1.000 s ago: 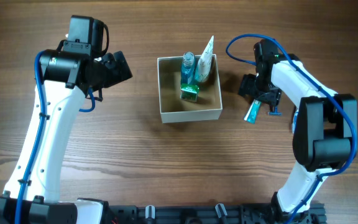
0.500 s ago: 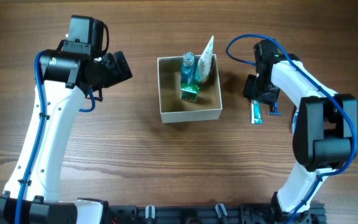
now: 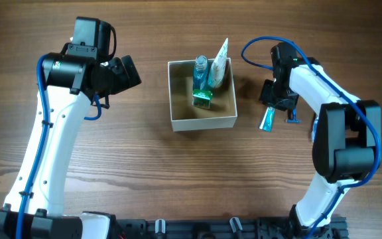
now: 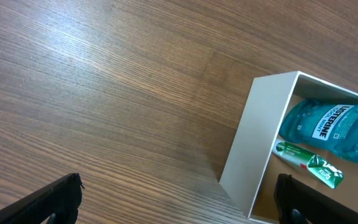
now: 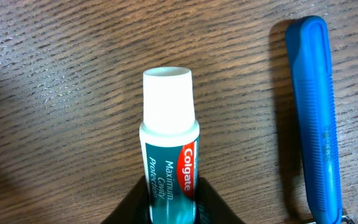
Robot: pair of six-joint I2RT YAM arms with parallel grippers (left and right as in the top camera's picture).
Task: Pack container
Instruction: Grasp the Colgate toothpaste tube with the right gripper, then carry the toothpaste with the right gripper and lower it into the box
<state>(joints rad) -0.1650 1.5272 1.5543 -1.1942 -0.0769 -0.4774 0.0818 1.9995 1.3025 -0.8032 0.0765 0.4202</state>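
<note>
Right of container (image 3: 203, 122) wall: toothpaste (image 3: 268, 119), apart.

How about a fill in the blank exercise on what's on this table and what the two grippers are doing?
The right gripper is shut on a tube branded ____.
The left gripper hangs ____ beside the container.
The container holds a bottle labelled ____.
Beside the tube lies a long ____ plastic item.
Missing words: Colgate; open; Listerine; blue.
</note>
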